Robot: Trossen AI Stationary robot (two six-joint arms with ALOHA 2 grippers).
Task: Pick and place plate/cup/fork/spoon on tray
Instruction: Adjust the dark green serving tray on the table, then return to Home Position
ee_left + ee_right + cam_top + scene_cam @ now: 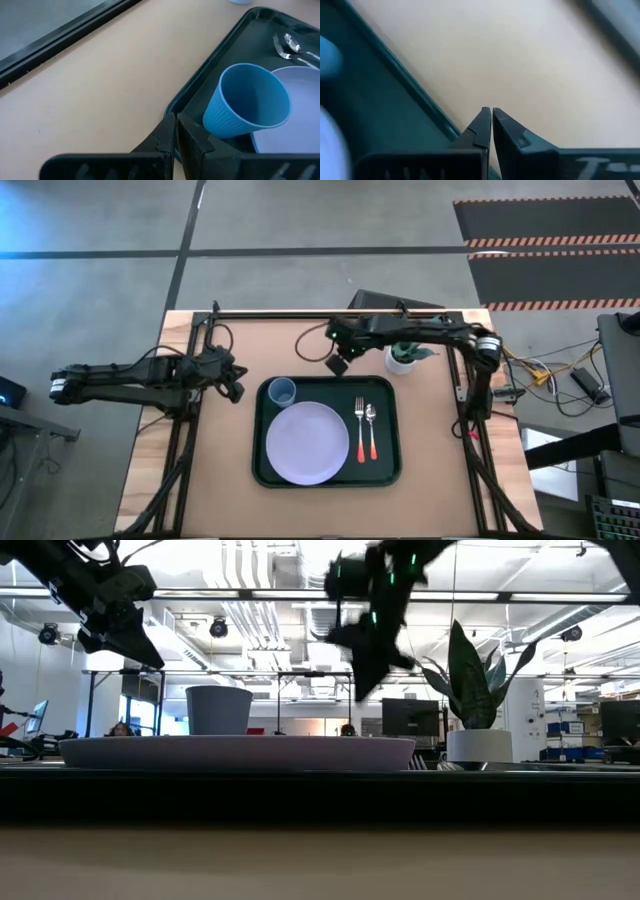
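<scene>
You find no readable text, label, brand, number or sign on any thing in these views.

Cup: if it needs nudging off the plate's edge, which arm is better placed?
Left, probably. The left gripper, shut and empty, hangs just off the tray beside the cup. The right gripper, also shut, sits beyond the tray's far edge, farther away.

Tan bench carries the dark green tray at centre and a white plant pot near its far right corner.
</scene>
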